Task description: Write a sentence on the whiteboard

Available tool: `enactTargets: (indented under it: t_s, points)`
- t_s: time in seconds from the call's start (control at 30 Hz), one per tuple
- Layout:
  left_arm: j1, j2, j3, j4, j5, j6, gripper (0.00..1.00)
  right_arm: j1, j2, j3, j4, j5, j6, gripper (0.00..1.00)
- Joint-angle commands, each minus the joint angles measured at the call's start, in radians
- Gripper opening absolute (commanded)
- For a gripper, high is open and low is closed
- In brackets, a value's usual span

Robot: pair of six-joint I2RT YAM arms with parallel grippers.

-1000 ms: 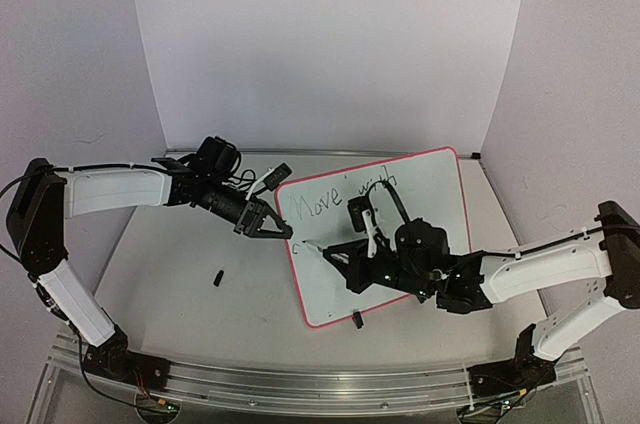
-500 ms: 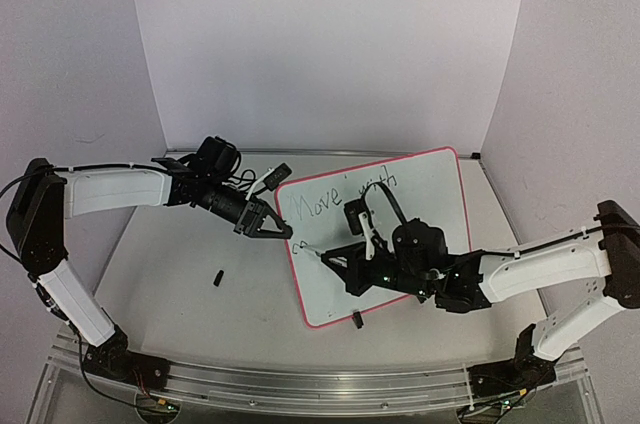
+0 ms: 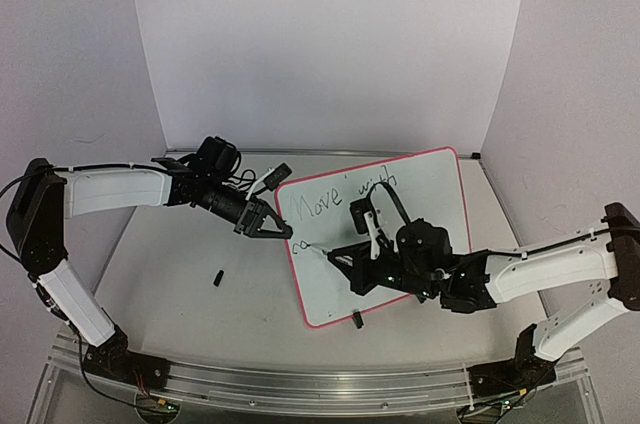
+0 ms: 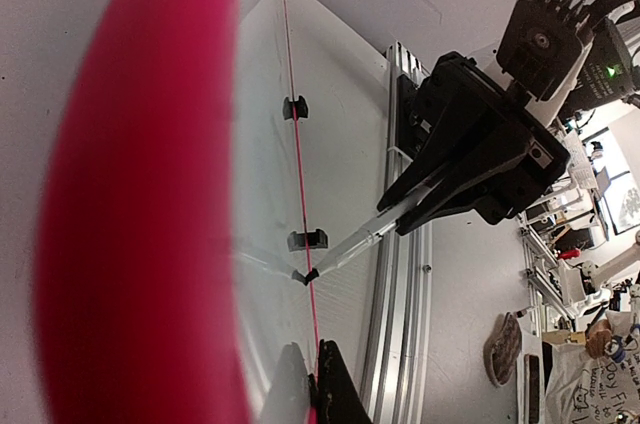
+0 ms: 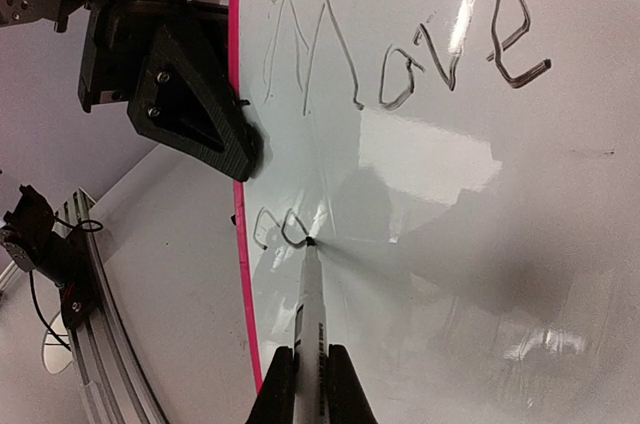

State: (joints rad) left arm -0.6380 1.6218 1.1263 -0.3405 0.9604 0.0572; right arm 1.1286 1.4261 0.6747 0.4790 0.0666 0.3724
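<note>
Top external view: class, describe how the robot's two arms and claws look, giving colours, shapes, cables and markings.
The left arm and right arm have smooth white link shells with black joint housings and black bases. A thin black cable runs along each. The left claw and right claw are black and angular, tapering towards a point; small green lights glow on the right one's body.
</note>
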Motion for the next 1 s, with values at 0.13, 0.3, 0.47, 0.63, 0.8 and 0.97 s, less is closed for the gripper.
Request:
enactTargets:
  t_s: [0.13, 0.3, 0.47, 0.63, 0.8, 0.97]
  points:
    - [-0.031, -0.025, 0.035, -0.042, -0.011, 0.072, 0.00, -0.002, 0.016, 0.045, -0.006, 0.022, -0.017, 0.00]
    - [-0.031, -0.025, 0.035, -0.043, -0.010, 0.072, 0.00, -0.002, -0.039, 0.011, 0.026, 0.004, -0.021, 0.00]
    - [-0.031, -0.026, 0.035, -0.043, -0.010, 0.072, 0.00, -0.003, -0.072, -0.013, 0.042, 0.015, -0.018, 0.00]
    - [-0.031, -0.027, 0.035, -0.043, -0.012, 0.073, 0.00, -0.003, -0.040, 0.000, 0.041, 0.026, -0.014, 0.00]
    - [-0.031, -0.029, 0.035, -0.044, -0.012, 0.073, 0.00, -0.003, -0.010, 0.022, 0.031, 0.039, -0.014, 0.00]
    - [-0.031, -0.029, 0.033, -0.044, -0.011, 0.073, 0.00, -0.002, 0.015, 0.047, 0.016, 0.054, -0.021, 0.00]
